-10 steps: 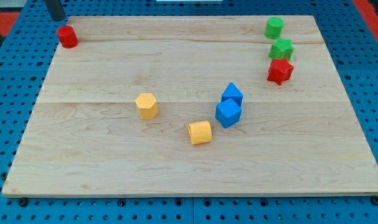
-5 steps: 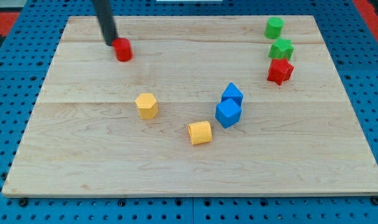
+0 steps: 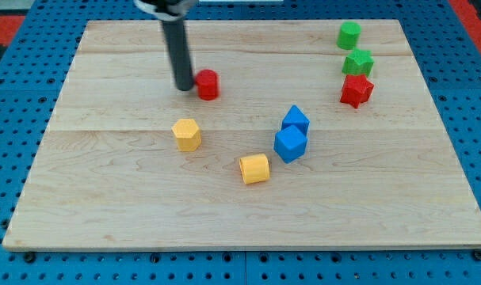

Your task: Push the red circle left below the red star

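Note:
The red circle lies on the wooden board, left of centre in the upper half. My tip stands right against its left side. The red star sits near the board's right edge, far to the right of the red circle and about level with it.
A green block and a green star sit above the red star. A blue triangle and a blue cube touch each other near the centre. A yellow cylinder and a yellow hexagon lie below the red circle.
My tip has pushed the red circle from the board's top left corner rightward and slightly down, toward the centre. The other blocks have not moved.

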Robot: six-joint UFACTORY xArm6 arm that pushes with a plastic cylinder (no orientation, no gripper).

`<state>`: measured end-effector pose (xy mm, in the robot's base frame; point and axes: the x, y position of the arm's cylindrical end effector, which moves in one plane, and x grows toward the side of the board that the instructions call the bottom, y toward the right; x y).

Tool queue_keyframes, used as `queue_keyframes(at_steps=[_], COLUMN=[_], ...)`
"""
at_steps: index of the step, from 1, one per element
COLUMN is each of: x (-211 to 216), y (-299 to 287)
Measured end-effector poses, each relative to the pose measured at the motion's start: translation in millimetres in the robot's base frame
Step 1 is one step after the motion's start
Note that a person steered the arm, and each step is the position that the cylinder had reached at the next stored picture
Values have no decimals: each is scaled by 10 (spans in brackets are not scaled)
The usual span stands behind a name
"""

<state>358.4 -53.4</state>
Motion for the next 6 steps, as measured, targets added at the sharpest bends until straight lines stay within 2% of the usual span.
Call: queue_keyframes(at_steps=[1, 2, 3, 4, 5, 6], x=[-26, -255, 224, 488, 694, 675], y=[691, 892, 1138, 1258, 1224, 1666])
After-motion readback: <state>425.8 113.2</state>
